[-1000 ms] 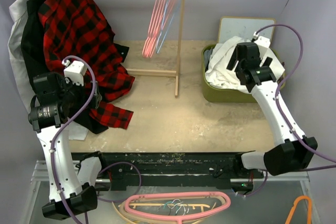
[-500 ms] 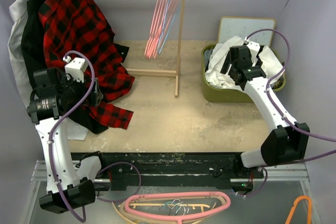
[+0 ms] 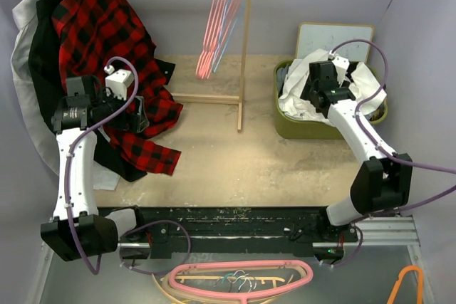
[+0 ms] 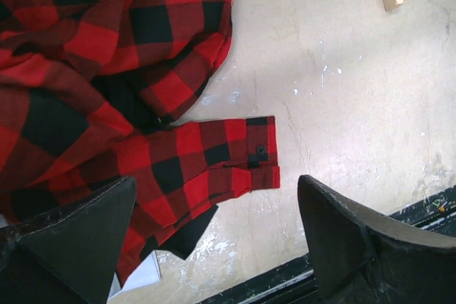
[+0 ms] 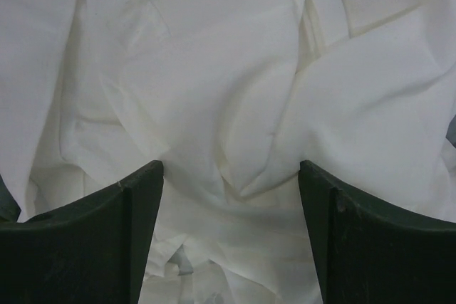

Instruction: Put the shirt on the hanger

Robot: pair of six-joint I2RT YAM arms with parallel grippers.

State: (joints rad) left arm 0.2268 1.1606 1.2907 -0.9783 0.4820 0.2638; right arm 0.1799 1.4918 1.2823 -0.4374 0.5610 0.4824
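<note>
The shirt [image 3: 293, 97] lies crumpled in a green bin [image 3: 299, 130] at the far right of the desk [image 3: 235, 165], so nothing of the task proper is done yet: it is not lifted, not spread, and nowhere near the hanger [image 3: 231, 23]. That hanger hangs among pink hangers [image 3: 214, 33] from the rail of a wooden rack [image 3: 244, 55], well apart from the bin. The right pincer [image 5: 228, 169] is down on the white cloth with its fingers apart. A soft fold bulges up between them, but nothing is pinched; this looks like the very start of the first grasp. The left pincer [image 4: 216, 183] is also apart and empty, hovering over the cuffed sleeve of a plaid shirt [image 4: 85, 69] that drapes down onto the desk at the left. It is near neither the shirt nor the hanger. By my judgement almost everything is left: take hold of the cloth, draw the shirt out of the bin, find the collar and shoulders, fetch the hanger from the rail, and work its ends into the shoulders. Which part of the shirt lies between the right fingers I cannot tell.
</note>
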